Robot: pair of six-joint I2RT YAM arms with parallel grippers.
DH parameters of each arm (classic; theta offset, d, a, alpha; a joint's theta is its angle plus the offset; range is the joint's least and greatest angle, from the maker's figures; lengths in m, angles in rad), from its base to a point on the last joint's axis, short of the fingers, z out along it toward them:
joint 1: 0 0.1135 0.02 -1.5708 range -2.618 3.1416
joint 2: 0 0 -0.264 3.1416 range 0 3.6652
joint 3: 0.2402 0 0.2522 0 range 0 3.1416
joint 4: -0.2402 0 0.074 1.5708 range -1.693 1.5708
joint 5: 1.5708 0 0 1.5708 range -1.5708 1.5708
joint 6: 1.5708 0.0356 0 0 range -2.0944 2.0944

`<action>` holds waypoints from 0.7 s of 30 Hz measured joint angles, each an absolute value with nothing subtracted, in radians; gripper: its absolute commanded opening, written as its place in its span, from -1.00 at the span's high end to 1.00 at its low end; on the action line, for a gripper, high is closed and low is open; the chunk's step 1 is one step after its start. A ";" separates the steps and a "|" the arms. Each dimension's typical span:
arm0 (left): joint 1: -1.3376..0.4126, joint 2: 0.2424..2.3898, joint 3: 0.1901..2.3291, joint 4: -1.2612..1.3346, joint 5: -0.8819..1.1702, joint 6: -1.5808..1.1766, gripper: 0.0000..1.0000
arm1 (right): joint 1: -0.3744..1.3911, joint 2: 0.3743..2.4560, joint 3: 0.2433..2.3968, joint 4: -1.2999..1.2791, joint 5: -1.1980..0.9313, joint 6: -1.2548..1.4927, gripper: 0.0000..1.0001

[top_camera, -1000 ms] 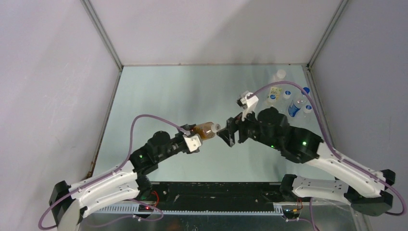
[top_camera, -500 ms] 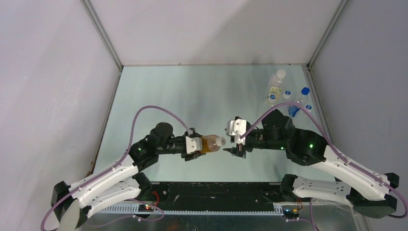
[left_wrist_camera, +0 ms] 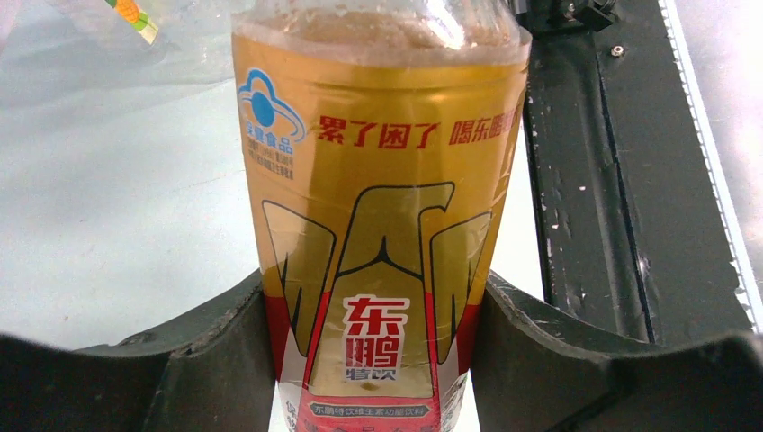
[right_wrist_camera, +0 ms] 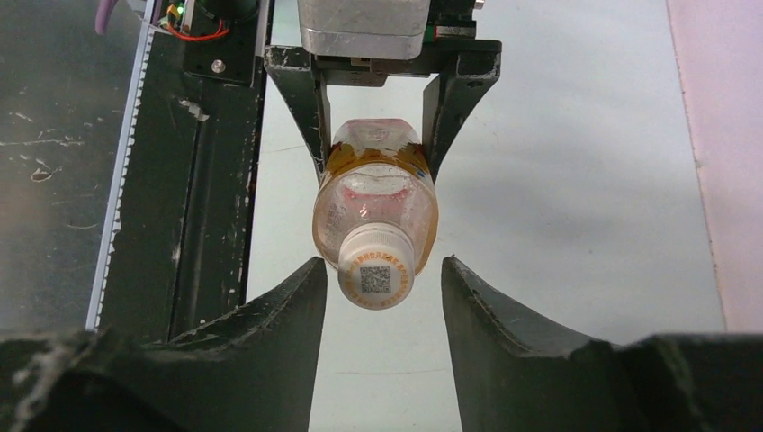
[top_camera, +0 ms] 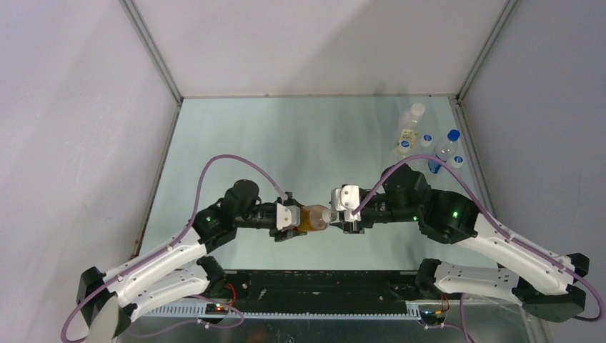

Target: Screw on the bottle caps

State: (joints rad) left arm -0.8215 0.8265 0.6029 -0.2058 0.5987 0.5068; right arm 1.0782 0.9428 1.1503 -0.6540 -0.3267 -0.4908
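Amber bottle [top_camera: 312, 217], red-orange label, held horizontal in my left pincer [left_wrist_camera: 373, 306]; white cap [right_wrist_camera: 376, 274] seated on its neck, pointing right.

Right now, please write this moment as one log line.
left gripper: shut on amber bottle | right gripper: open, flanking white cap on neck

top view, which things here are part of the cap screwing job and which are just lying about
In the job: amber bottle, held by the left gripper; its white cap, between the open jaws of the right gripper.
Lying about: yellow-labelled bottle and blue-labelled bottle, at the far right corner of the table.
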 measured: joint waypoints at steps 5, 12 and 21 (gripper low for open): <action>-0.821 0.835 0.605 -0.205 0.614 0.507 0.84 | 1.078 0.949 1.150 -0.672 -0.330 -0.487 0.37; -0.822 0.839 0.609 -0.199 0.604 0.504 0.85 | 1.078 0.953 1.150 -0.666 -0.318 -0.443 0.94; -0.865 0.805 0.525 -0.045 0.387 0.476 0.86 | 1.074 0.996 1.151 -0.595 -0.101 -0.043 1.00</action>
State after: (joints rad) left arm -0.8646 0.8047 0.5251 -0.0452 0.3866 0.4755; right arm 1.0744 0.9962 1.1507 -0.5945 -0.1009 -0.0429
